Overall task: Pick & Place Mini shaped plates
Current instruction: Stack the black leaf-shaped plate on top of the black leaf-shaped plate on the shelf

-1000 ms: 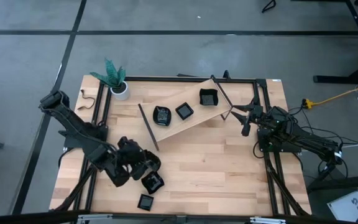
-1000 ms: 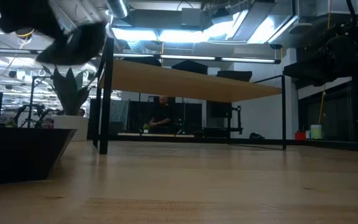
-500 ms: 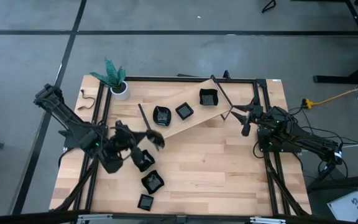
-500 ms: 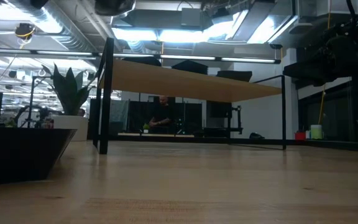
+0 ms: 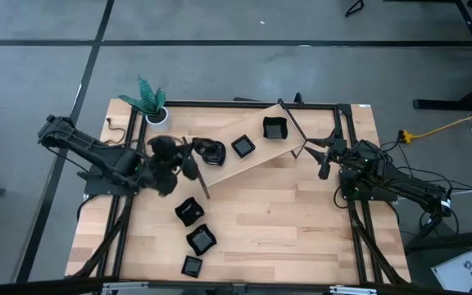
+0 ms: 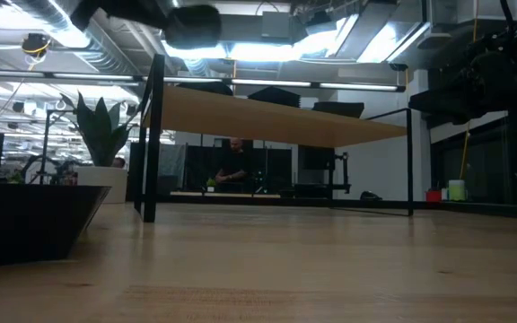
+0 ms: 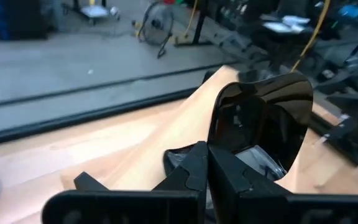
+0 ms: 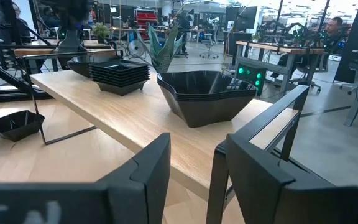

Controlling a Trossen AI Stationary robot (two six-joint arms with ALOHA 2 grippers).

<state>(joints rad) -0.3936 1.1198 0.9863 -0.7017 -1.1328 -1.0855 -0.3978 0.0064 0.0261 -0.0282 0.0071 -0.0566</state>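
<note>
Glossy black rounded plate (image 7: 263,121) in left tool (image 7: 207,163)

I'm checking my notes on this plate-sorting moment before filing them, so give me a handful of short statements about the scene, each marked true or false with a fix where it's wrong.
1. The left gripper is shut on a glossy black mini plate. True.
2. The right gripper holds a plate. False: its fingers stand open and hold nothing, beside the raised wooden shelf.
3. Three black plates lie on the wooden table below the shelf. True: at and.
4. The white pot with a green plant stands on the shelf. False: it stands on the table, at its far left corner.
5. The shelf carries stacks of black plates. True.
</note>
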